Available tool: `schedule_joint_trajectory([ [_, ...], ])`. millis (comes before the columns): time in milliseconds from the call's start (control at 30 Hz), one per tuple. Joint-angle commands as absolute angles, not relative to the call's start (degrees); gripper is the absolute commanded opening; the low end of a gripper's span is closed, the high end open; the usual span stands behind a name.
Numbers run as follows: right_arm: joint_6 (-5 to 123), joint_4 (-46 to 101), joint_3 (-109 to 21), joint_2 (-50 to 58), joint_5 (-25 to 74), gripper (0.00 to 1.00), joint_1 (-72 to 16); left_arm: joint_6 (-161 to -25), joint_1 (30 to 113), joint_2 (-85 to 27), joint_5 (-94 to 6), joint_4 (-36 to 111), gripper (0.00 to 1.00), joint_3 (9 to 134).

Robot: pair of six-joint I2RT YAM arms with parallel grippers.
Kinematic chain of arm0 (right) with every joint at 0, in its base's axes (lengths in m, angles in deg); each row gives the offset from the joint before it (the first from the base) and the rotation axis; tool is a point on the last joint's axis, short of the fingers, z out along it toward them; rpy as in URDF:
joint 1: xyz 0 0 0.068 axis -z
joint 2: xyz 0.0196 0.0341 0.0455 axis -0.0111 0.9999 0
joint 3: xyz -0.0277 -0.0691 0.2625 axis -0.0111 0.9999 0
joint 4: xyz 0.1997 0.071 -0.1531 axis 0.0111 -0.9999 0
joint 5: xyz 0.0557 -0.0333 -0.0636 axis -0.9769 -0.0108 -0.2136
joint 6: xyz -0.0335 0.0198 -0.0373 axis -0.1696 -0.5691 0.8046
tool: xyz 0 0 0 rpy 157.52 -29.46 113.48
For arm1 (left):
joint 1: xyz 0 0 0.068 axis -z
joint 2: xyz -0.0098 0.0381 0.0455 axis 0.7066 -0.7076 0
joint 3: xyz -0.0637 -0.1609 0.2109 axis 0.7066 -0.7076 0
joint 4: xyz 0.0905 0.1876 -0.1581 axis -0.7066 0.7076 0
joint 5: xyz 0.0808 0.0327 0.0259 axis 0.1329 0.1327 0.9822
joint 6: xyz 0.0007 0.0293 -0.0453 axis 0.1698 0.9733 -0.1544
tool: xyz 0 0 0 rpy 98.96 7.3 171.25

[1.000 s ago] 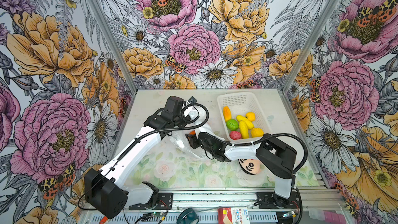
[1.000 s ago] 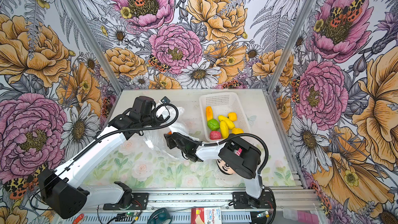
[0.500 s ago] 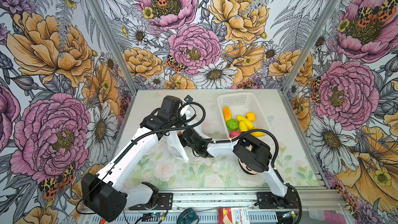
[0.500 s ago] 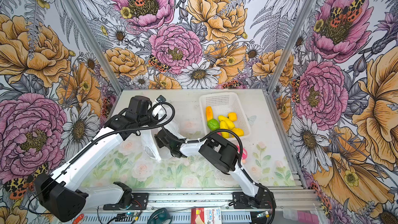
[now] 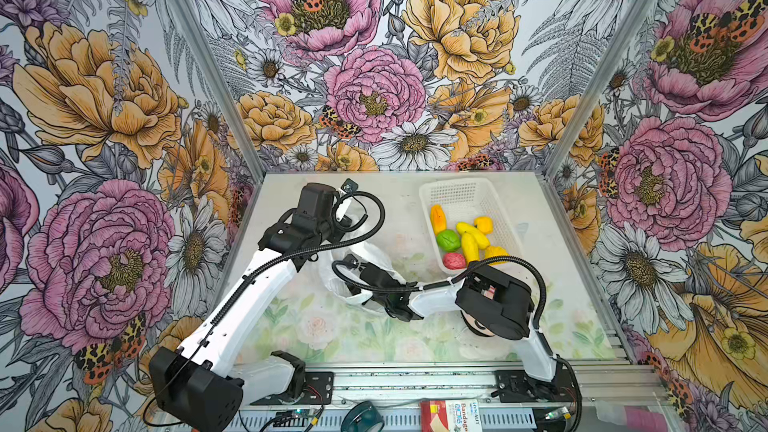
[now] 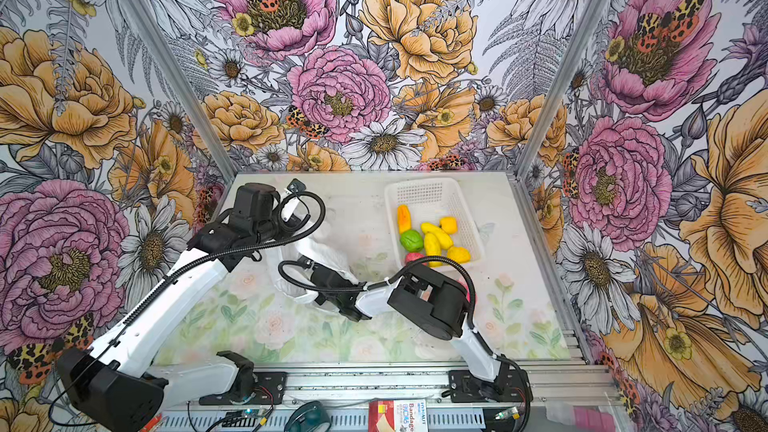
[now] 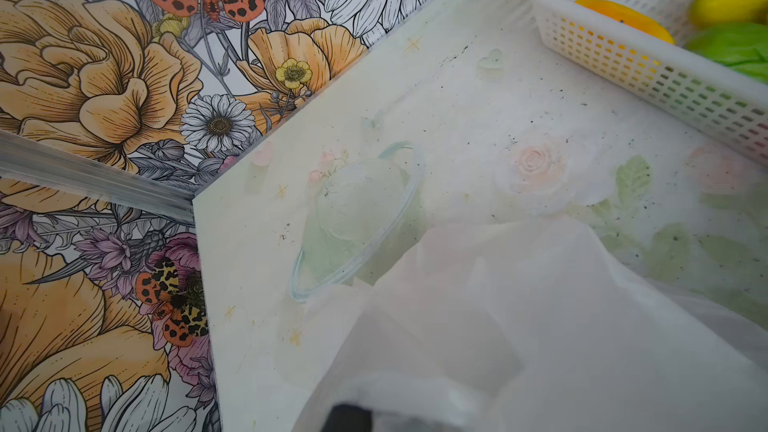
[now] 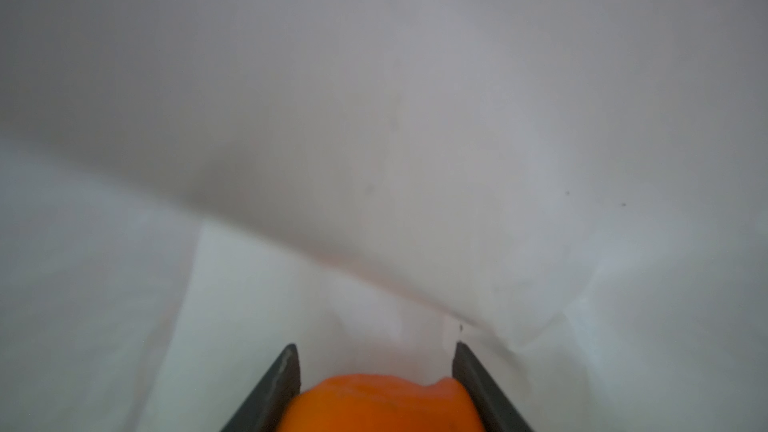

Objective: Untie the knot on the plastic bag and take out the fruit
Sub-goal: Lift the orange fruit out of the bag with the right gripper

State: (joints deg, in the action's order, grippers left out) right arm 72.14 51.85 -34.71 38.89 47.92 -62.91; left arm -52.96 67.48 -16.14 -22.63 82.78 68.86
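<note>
Bag (image 5: 374, 251) at desk (image 5: 291, 326) centre, near basket (image 5: 457, 195), film drawn up to left tool (image 7: 349, 417), clenched, apparently pinching it. Right tool (image 8: 376, 351) inside bag, gripping orange fruit (image 8: 382, 403). Other fruit (image 5: 448, 240) in basket.

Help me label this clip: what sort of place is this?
Probably a robot test booth: floral wall panels on an aluminium frame enclose a table, two robot arms stand on a front rail, toy fruit lies in a basket.
</note>
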Motion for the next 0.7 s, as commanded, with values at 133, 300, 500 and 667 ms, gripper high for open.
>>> schedule_joint_trajectory([
  [133,75.06,48.42,-39.11,37.96,47.66,0.20,-64.95,-54.58,66.20,-15.00,-25.10,81.36,0.00,69.60],
  [300,74.36,49.32,-35.28,28.89,51.71,0.20,-67.98,-54.44,66.75,-17.00,-26.11,81.56,0.00,69.88],
  [500,70.08,50.04,-29.75,18.55,51.80,0.23,-68.55,-54.12,67.89,-18.44,-25.29,81.66,0.00,69.61],
  [667,67.60,47.70,-28.38,13.78,51.31,0.21,-68.65,-53.73,68.85,-20.04,-24.18,81.82,0.00,69.78],
])
